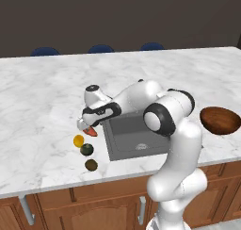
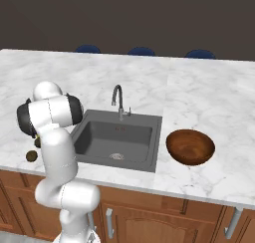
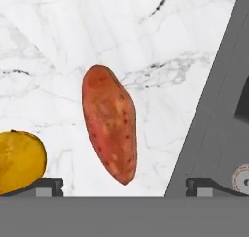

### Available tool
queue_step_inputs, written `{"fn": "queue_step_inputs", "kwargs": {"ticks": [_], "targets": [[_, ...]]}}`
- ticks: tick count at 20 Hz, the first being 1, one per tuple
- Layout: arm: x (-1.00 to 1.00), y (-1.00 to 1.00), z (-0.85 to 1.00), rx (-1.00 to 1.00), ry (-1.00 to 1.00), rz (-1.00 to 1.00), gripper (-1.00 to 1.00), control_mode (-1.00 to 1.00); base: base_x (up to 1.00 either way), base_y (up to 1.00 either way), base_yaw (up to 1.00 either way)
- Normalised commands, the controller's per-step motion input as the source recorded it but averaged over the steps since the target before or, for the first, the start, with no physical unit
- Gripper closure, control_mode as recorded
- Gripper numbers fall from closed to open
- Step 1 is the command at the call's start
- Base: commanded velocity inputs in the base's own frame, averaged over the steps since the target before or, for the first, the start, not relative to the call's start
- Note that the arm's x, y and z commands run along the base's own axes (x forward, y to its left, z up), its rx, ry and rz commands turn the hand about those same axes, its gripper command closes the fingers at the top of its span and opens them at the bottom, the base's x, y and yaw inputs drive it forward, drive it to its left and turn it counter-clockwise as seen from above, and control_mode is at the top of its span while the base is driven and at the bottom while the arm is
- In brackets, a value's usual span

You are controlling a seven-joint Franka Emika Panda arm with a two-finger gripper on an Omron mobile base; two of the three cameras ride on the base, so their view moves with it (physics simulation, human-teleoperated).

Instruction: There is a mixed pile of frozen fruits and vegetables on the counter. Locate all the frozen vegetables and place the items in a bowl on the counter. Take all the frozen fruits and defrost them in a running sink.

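1. The red-orange tapered piece [image 3: 110,129] lay nearest the hand camera, flat on the white marble counter [image 3: 146,32], between the two dark fingertips [image 3: 46,186] and touching neither.
2. The gripper [image 3: 124,187] hung just over that piece with its jaws spread wide and nothing held; from the left base view the gripper [image 1: 87,126] sat low at the counter, left of the sink [image 1: 136,135].
3. The yellow-orange ball [image 3: 19,160] lay just beside the tapered piece, apart from it.
4. In the left base view the yellow-orange ball [image 1: 78,140], the dark green ball [image 1: 86,150] and the olive-brown ball [image 1: 91,165] ran in a loose line toward the counter's front edge.
5. The wooden bowl [image 2: 190,146] stood on the counter just right of the sink [image 2: 119,140], with the faucet [image 2: 118,100] behind the basin.
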Motion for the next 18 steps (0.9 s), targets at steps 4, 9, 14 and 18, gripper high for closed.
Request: {"fn": "queue_step_inputs", "kwargs": {"ticks": [4, 9, 14, 18], "targets": [[0.33, 0.17, -0.23, -0.06, 0.01, 0.00, -1.00, -1.00, 0.00, 0.00, 0.00], [0.30, 0.12, -0.24, -0.05, 0.01, 0.00, -1.00, -1.00, 0.00, 0.00, 0.00], [0.22, 0.00, -0.35, -0.01, 0.03, 0.00, -1.00, -1.00, 0.00, 0.00, 0.00], [0.09, 0.00, -0.19, 0.00, 0.01, 0.00, -1.00, -1.00, 0.00, 0.00, 0.00]]}}
